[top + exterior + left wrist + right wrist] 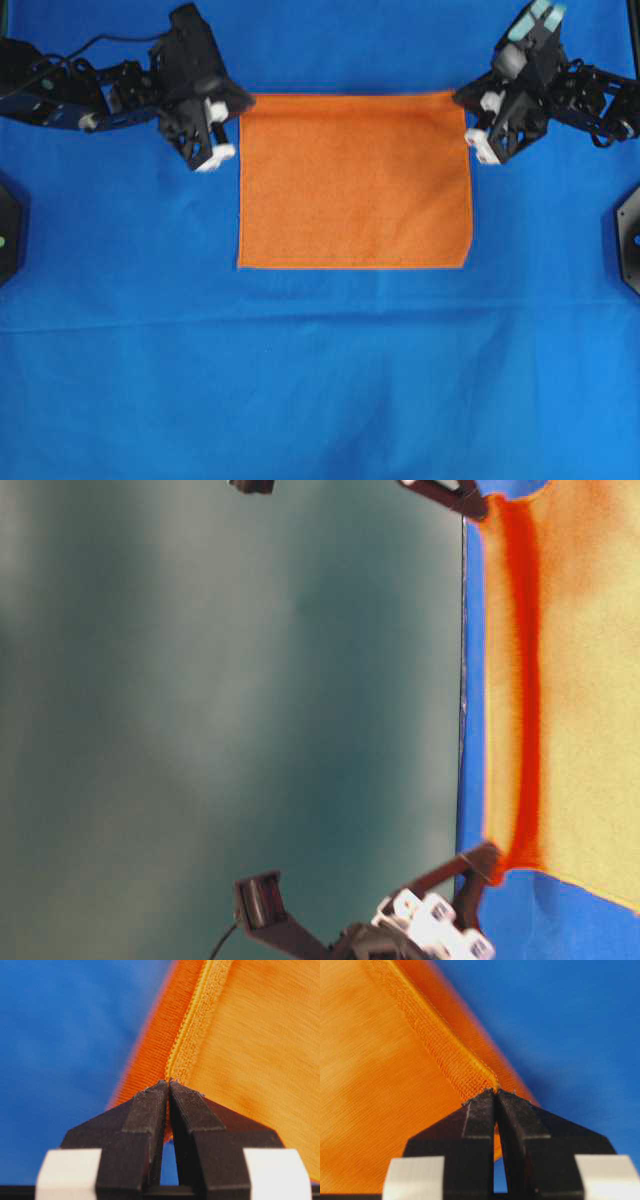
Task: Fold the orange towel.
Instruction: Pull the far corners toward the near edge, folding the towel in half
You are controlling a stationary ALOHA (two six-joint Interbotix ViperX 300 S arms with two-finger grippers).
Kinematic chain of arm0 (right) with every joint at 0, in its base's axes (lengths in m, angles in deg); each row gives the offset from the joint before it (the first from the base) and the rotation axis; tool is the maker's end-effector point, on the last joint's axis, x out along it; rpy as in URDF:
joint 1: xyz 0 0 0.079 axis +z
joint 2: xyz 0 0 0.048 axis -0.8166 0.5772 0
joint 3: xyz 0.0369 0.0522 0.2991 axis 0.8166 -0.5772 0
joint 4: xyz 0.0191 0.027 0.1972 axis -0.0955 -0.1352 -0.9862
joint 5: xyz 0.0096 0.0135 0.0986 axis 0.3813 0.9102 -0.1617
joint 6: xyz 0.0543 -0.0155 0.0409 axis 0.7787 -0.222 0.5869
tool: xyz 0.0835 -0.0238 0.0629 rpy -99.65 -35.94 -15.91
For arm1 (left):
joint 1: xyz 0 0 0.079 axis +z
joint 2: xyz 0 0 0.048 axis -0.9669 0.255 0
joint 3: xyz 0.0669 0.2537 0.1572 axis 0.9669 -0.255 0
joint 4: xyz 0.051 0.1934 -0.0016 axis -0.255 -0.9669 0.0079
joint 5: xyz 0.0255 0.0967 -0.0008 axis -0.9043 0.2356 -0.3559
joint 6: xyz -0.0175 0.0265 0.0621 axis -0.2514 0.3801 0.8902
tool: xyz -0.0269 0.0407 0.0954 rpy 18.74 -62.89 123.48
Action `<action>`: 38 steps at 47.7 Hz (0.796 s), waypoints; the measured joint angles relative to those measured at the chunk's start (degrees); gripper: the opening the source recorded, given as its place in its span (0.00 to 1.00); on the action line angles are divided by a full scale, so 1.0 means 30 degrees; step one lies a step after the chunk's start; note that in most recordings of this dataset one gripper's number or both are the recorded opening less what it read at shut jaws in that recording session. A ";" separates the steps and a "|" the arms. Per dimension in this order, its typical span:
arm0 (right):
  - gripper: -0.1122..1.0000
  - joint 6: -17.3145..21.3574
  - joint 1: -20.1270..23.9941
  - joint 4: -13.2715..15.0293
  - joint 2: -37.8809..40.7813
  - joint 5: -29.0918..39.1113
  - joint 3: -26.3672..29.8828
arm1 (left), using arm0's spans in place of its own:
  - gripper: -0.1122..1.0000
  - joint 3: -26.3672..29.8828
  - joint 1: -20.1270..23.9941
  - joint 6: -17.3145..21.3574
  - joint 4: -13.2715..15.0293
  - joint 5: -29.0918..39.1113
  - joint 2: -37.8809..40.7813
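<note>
The orange towel (355,180) lies spread on the blue cloth in the middle of the overhead view. My left gripper (240,108) is shut on the towel's far left corner. In the left wrist view the gripper (168,1082) pinches the hemmed corner of the towel (250,1050). My right gripper (463,100) is shut on the far right corner. In the right wrist view the gripper (496,1091) pinches the towel's hem (380,1085). Both held corners sit slightly above the cloth. The near edge lies flat.
The blue cloth (320,380) covers the whole table, with a faint crease across the near half. Black mounts stand at the left edge (8,230) and right edge (630,235). Both arms reach in from the far corners.
</note>
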 measured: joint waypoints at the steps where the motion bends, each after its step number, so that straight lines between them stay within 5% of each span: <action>1: 0.11 0.0117 0.0410 -0.0029 -0.0205 0.0205 -0.0088 | 0.11 -0.0146 -0.0381 -0.0029 0.0029 0.0117 -0.0088; 15: 0.11 0.2637 0.4980 -0.0820 -0.1348 0.2373 -0.0967 | 0.11 -0.0674 -0.4775 -0.0879 0.0000 0.0293 -0.0410; 38: 0.11 0.5537 0.8936 -0.0850 -0.1348 0.3223 -0.1113 | 0.11 -0.0703 -0.7705 -0.2900 0.0000 0.0322 -0.0352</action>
